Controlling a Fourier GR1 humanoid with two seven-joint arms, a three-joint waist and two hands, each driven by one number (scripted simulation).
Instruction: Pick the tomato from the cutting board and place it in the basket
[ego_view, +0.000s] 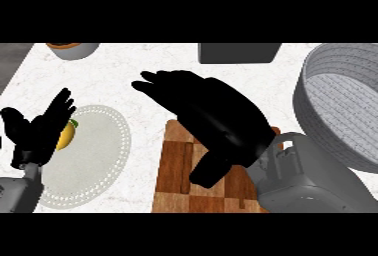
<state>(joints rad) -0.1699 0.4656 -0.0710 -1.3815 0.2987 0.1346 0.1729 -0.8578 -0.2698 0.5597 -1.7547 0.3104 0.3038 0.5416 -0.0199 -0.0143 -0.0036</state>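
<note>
Across the white marbled worktop (133, 65), the biggest thing is the grey basket (314, 117), which stands at the right edge and is tipped so that its woven inside shows. Next to it the right forearm (310, 180) comes in from the lower right. Its right hand (221, 120) lies spread above the board (177, 170), back upward, with the fingers stretched out toward the upper left and the thumb hanging down over the wood. The hand is wide, with nothing seen in it.

The board is chequered brown wood, at the lower centre, just left of the basket. The hand hides its upper part. The tomato cannot be made out on the bare wood or anywhere else, so I cannot tell where it sits.

Left of the board lies a pale plate (103, 150) with a dotted rim. At the left edge the left hand (37, 132) rests open, fingers up, over the plate's side. At the far edge are a dark grey box (238, 52) and a grey bowl (74, 49). On the plate, half behind the left fingers, lies a small yellow fruit (68, 135).
</note>
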